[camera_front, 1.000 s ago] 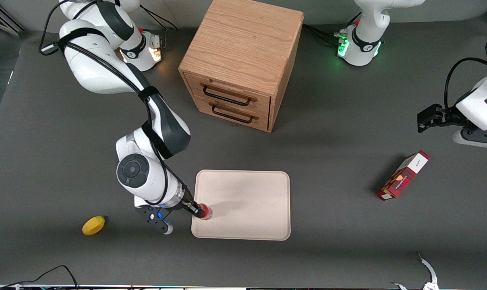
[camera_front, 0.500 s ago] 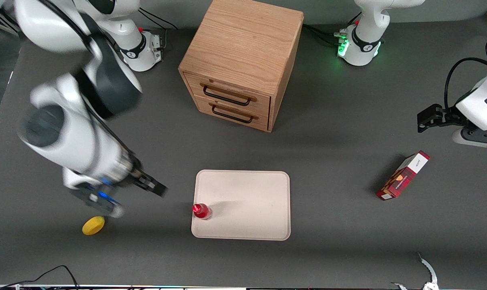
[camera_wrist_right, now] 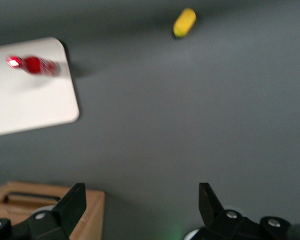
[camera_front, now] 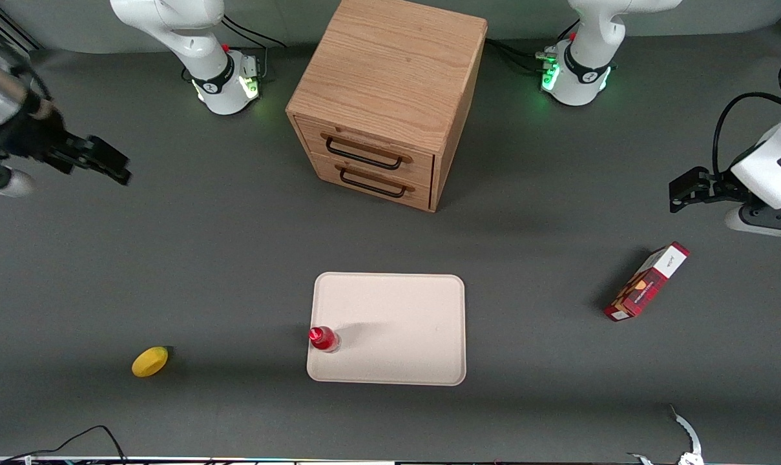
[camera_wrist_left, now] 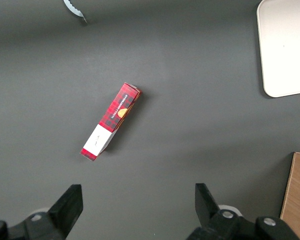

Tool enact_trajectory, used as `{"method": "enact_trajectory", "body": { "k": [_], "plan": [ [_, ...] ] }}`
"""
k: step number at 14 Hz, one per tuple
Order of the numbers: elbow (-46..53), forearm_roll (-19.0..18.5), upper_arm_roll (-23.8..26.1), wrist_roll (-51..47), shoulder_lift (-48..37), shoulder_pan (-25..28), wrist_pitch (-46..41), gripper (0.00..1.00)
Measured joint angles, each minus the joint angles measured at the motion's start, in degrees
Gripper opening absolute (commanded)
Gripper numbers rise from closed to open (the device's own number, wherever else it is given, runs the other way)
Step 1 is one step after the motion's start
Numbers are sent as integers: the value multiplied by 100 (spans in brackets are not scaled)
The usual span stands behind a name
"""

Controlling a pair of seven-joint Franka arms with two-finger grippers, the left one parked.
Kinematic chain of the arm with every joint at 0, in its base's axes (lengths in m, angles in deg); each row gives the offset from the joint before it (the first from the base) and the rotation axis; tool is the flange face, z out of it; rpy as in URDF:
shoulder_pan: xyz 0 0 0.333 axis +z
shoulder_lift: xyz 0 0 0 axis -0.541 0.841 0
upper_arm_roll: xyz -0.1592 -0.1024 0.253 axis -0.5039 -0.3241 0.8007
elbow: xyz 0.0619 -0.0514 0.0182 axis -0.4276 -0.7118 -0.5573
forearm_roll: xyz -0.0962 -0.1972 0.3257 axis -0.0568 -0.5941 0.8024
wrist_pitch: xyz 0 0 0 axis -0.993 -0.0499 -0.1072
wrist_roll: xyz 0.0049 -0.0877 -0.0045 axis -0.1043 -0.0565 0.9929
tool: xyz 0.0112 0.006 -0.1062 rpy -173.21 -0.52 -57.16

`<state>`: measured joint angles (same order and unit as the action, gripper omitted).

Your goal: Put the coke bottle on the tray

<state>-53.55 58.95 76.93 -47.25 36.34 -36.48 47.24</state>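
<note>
The coke bottle (camera_front: 323,338), small and red with a red cap, stands upright on the pale beige tray (camera_front: 396,323). It is near the middle of the tray's edge toward the working arm's end. Nothing holds it. My gripper (camera_front: 110,165) is open and empty, raised well away from the tray at the working arm's end of the table, farther from the front camera than the tray. The right wrist view looks down past the open gripper (camera_wrist_right: 142,195) at bare table, with the bottle (camera_wrist_right: 34,65) on the tray (camera_wrist_right: 35,107) at the upper left.
A yellow lemon (camera_front: 150,361) lies on the table beside the tray, toward the working arm's end. A wooden two-drawer cabinet (camera_front: 387,97) stands farther from the front camera. A red-and-white carton (camera_front: 646,281) lies toward the parked arm's end.
My gripper let go of the bottle on the tray, then pulled back and rose quickly toward the working arm's end of the table. The bottle stays standing where it was set.
</note>
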Motion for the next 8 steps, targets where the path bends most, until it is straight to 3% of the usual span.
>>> {"method": "enact_trajectory", "body": {
  "k": [3,8],
  "plan": [
    [-1344,238,-655,594,-633,-70,625,100],
    [-2284,250,-390,591,-1121,82,1120,100]
  ]
}}
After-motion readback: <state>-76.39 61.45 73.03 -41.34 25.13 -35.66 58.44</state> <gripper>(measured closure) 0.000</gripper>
